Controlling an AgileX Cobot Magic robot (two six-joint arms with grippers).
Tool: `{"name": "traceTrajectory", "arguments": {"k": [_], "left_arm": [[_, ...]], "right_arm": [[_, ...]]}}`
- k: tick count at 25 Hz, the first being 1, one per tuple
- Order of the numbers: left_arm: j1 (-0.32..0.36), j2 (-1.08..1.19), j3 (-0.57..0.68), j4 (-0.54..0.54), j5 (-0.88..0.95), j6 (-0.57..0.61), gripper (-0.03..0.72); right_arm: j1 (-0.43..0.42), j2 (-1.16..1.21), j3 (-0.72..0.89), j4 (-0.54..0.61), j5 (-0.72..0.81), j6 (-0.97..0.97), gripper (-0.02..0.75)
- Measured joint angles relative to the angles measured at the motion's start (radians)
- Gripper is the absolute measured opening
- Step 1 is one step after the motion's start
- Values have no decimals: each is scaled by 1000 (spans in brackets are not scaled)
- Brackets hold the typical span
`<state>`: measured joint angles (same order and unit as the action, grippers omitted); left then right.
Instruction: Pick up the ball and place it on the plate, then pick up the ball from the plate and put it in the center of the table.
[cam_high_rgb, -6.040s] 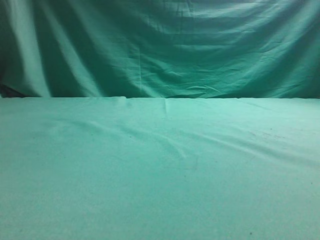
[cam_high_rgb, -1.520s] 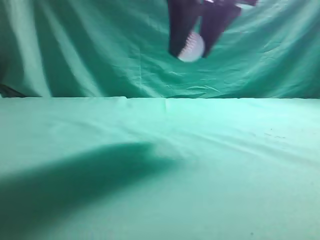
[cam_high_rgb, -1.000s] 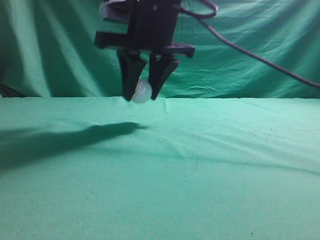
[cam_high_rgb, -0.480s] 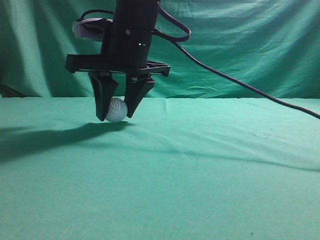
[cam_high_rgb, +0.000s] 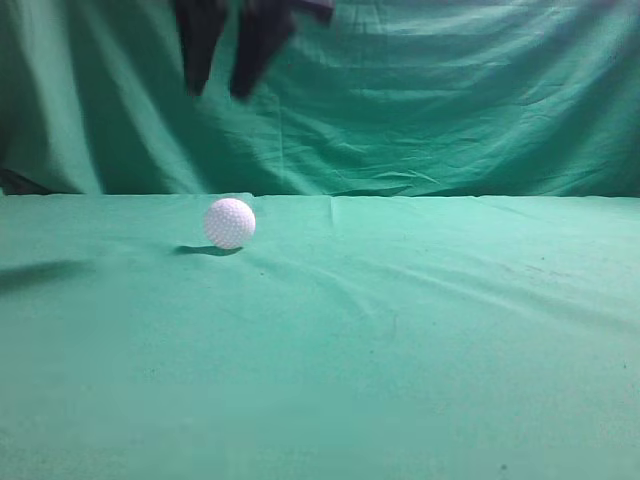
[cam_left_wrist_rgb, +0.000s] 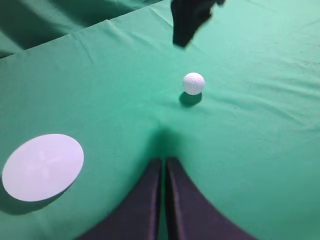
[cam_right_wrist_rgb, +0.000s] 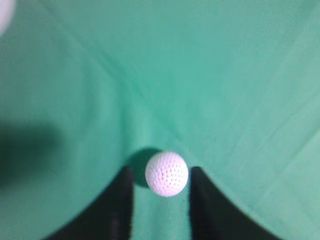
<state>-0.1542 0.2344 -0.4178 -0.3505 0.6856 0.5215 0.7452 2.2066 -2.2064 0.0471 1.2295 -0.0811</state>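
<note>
The right gripper (cam_high_rgb: 228, 80) hangs high above the table, its two dark fingers (cam_high_rgb: 197, 45) spread apart with nothing between them; only their lower parts show at the top edge of the exterior view, blurred. From the right wrist view the same fingers frame the bottom of the picture, well separated, and the ball (cam_right_wrist_rgb: 166, 173) appears in the gap between them but lies below on the cloth, not clamped. In the left wrist view this gripper shows as a dark shape (cam_left_wrist_rgb: 190, 22) at the top edge, above and slightly behind the ball.

The left gripper (cam_left_wrist_rgb: 164, 165) points toward the ball from nearer the camera, its two fingers pressed together with only a thin slit between them and nothing held. It hangs over bare cloth, well apart from the ball.

The ball (cam_high_rgb: 229, 222), white and dimpled all over like a golf ball, rests on the green cloth of the table (cam_high_rgb: 420, 340), casting a small shadow to its lower left in the exterior view. It sits left of the middle of that view, toward the far edge where the cloth meets the draped backdrop curtain (cam_high_rgb: 450, 100).

A round white plate (cam_left_wrist_rgb: 42, 166) lies flat on the cloth, well apart from the ball, at the lower left of the left wrist view. It is bare.
</note>
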Motion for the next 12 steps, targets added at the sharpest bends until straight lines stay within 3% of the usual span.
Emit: {"name": "traceTrajectory", "arguments": {"k": [2, 5, 12], "left_arm": [[0, 0, 0, 0, -19, 0, 0], [0, 0, 0, 0, -44, 0, 0], [0, -40, -6, -40, 46, -71, 0]], "right_arm": [[0, -54, -21, 0, 11, 4, 97], [0, -139, -26, 0, 24, 9, 0], [0, -436, 111, 28, 30, 24, 0]]}}
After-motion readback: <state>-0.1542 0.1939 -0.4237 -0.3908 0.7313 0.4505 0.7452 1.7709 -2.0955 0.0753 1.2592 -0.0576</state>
